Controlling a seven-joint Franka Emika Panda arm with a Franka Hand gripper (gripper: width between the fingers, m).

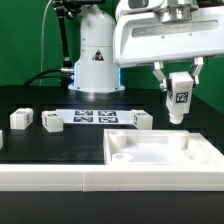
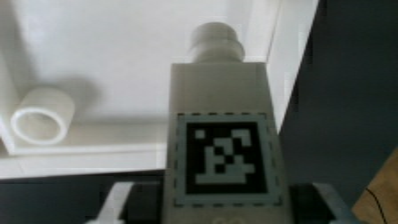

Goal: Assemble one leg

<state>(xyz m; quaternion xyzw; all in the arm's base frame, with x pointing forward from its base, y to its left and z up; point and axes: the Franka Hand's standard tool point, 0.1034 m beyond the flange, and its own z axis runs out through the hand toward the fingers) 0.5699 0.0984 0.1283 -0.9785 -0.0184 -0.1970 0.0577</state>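
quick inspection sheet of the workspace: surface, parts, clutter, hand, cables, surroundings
surface: black table, marker board lying flat on it
job's things: leg held in the air over the white panel, peg end toward it; loose white blocks on the table
clutter: nothing seen
grippers: hand shut on the leg, tag face showing
cables: dark cable beside the arm's base
surroundings: green backdrop; white wall along the front

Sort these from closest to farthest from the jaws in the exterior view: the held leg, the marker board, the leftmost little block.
1. The leg, gripped in the gripper's jaws, at the exterior view's right.
2. The marker board, mid-table.
3. The leftmost block, at the exterior view's far left.
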